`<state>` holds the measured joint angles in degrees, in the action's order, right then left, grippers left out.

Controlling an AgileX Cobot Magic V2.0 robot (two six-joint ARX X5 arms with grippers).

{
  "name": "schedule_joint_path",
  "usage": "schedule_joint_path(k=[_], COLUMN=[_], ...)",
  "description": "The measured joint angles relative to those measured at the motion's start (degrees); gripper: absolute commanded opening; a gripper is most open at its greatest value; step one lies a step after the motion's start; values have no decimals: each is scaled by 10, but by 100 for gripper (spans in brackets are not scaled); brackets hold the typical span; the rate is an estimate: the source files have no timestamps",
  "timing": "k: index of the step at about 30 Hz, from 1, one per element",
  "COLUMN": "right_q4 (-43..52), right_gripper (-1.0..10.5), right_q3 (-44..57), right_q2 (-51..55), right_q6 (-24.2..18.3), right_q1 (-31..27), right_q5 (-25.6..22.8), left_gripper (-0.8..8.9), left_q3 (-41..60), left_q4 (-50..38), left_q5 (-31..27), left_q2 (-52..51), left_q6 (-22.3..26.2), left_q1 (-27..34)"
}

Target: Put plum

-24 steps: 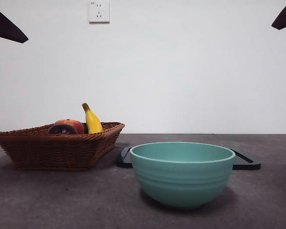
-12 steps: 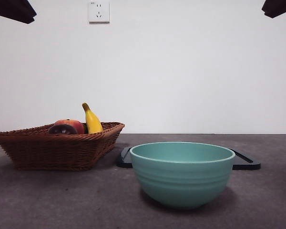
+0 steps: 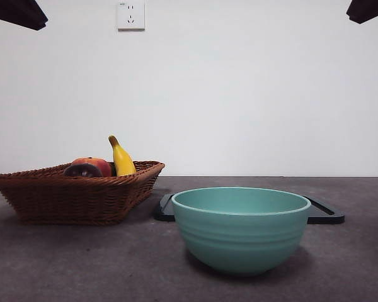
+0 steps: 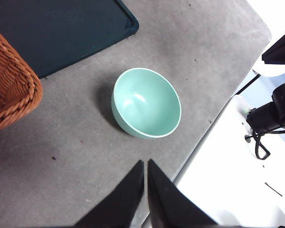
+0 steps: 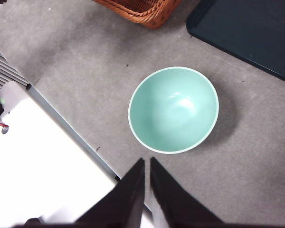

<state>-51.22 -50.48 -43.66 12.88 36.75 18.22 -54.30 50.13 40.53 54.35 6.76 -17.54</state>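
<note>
Both grippers hang high above the table [image 3: 63,264], each with its jaws pressed nearly together and nothing between them: the left gripper [image 4: 146,164] and the right gripper [image 5: 147,161] both look down on the mint-green bowl [image 3: 240,228], which stands empty near the table's front edge. Behind the bowl lies a dark tray [image 3: 324,214]. Beside it sits a wicker basket [image 3: 75,195], and in the basket the plum [image 3: 83,170] rests against a red-orange fruit [image 3: 97,165], with a yellow banana [image 3: 122,158] just beside them.
</note>
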Motion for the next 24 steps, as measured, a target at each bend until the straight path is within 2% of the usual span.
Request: schedule_joint_path(k=[15,18,24], right_q4=[14,14,14], right_gripper=[8,8,8], right_q3=[0,0,0], right_q2=[0,0,0], right_q6=[0,0,0], right_q1=[0,0,0], right_q5=[0,0,0], left_gripper=[9,9,9], left_q3=[0,0,18], left_q4=[-20,-74,-270], left_q5=[-15,-47,-165], left_q2=[-12,-43,-124], left_q6=[4,9,-3], left_q1=[2,17,83])
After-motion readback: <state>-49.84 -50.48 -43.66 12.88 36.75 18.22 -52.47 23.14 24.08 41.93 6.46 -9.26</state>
